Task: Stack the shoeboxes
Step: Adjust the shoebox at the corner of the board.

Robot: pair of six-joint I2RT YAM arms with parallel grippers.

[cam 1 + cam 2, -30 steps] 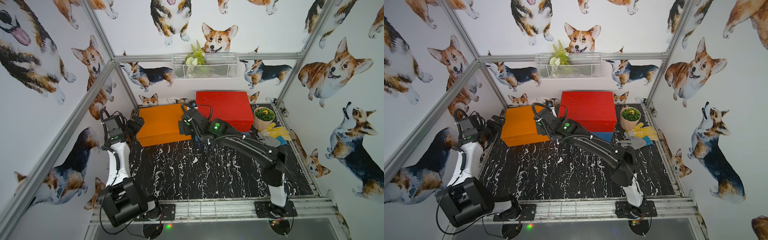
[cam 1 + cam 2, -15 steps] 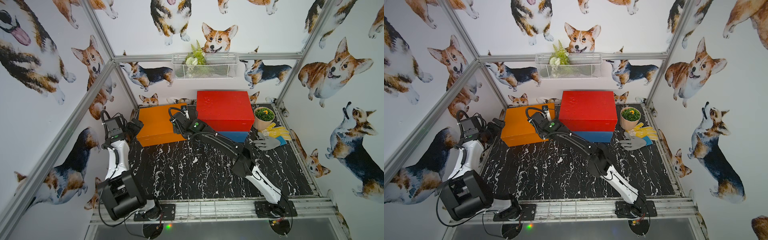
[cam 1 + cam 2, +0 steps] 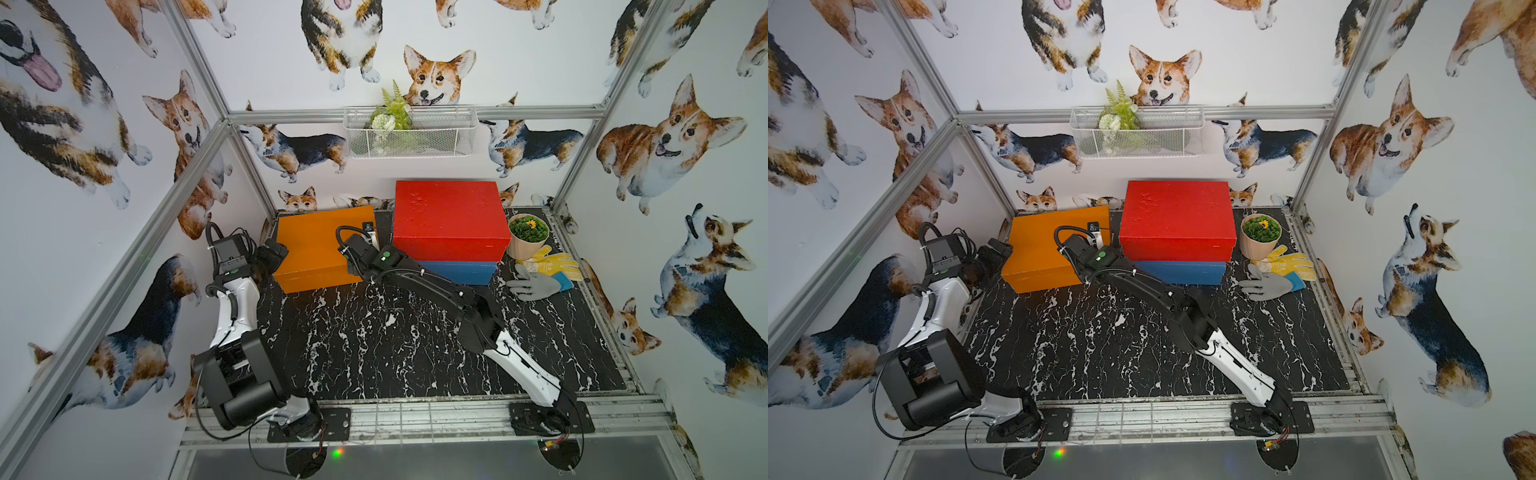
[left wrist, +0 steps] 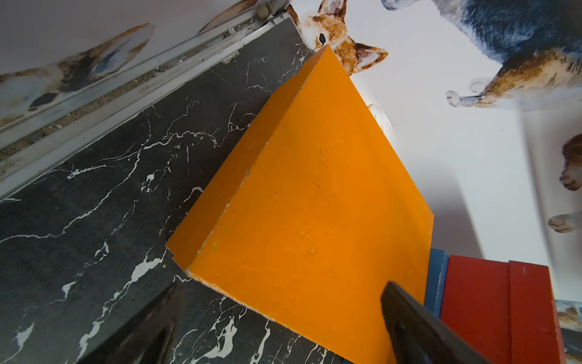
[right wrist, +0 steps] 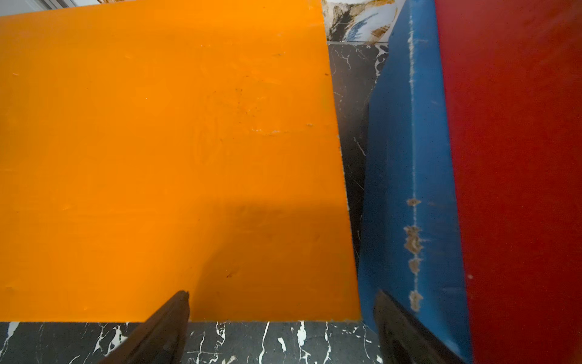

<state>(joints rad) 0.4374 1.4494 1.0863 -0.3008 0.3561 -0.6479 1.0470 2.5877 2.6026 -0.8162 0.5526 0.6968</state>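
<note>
The orange shoebox [image 3: 316, 245] [image 3: 1042, 249] lies on the black marble table at the back left. The red shoebox [image 3: 449, 220] [image 3: 1177, 216] rests on the blue shoebox [image 3: 457, 272] [image 3: 1179, 272] to its right. My left gripper [image 3: 273, 252] [image 4: 280, 293] stands open at the orange shoebox's [image 4: 315, 205] left front corner, holding nothing. At the narrow gap between the orange shoebox [image 5: 157, 157] and the blue one [image 5: 409, 157], my right gripper [image 3: 368, 239] [image 5: 280, 302] is open and empty. The red box [image 5: 519, 157] stands beyond it.
A potted plant [image 3: 528, 235] and a pile of gloves [image 3: 540, 274] lie right of the stack. A wire basket [image 3: 409, 133] hangs on the back wall. Cage walls close in on the left, back and right.
My right arm has lowered its gripper at the orange box's right end. My left gripper edged closer to the orange box.
</note>
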